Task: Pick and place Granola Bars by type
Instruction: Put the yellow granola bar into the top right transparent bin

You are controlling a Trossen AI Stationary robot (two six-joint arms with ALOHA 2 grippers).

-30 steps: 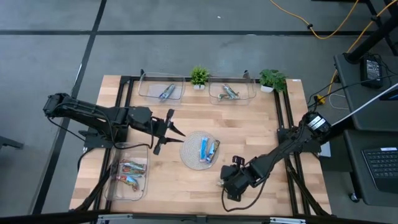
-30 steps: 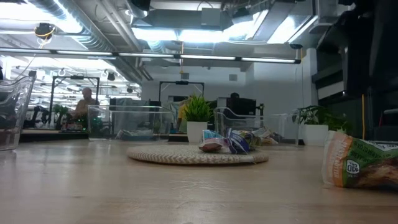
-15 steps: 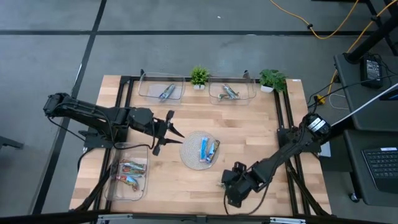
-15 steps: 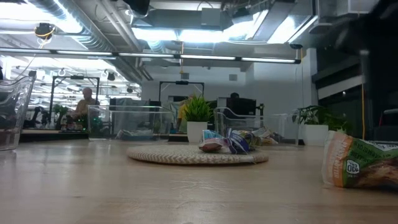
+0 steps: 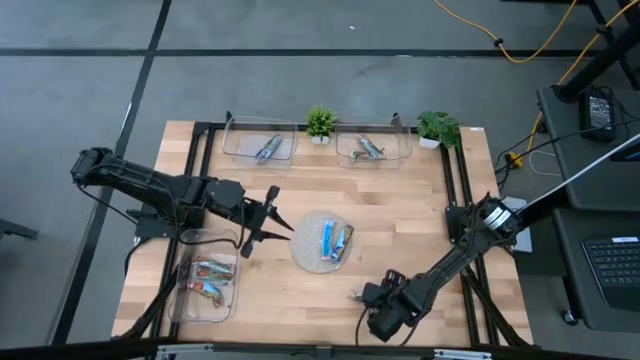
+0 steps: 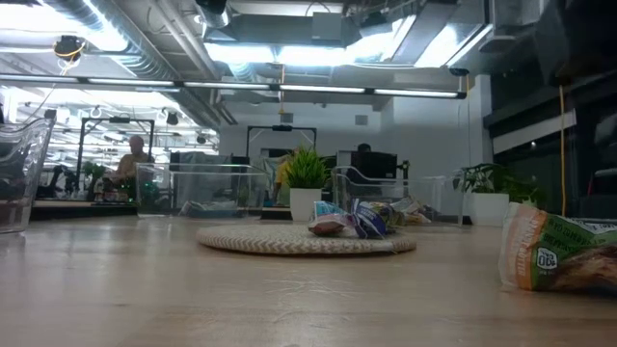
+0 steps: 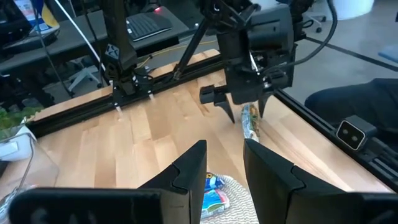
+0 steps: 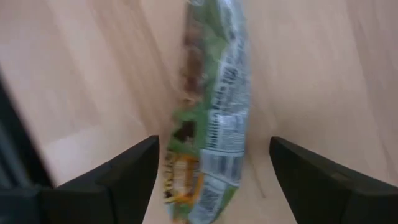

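Green granola bar: lies flat on the worktop near the front edge, toward 5 o'clock from the round woven mat; in the high view only a sliver shows at the right arm's tip; in the low view its far end is cut off by the frame edge.
Right end effector: fingers spread wide apart, one on each side of the green granola bar, not clamped on it; in the high view the wrist hides most of the fingers.
Blue granola bars on mat: two wrapped bars side by side on the round woven mat at the worktop centre; print too small to read.
Left end effector: hovers at 9 o'clock of the mat, fingers a short way apart, nothing between them; fingertips in plain view near the wrist view's middle.
Front-left tray: clear, between 8 and 9 o'clock of the mat, holds red/multicoloured bars; the count is hard to make out.
Rear-left tray: clear, at 11 o'clock, holds a bluish-silver bar.
Rear-right tray: clear, at 1 o'clock, holds greenish bars; number unclear.
Potted plants: one between the rear trays, one at the rear right corner.
Background: a person sits far off in the low view, detail indistinct.
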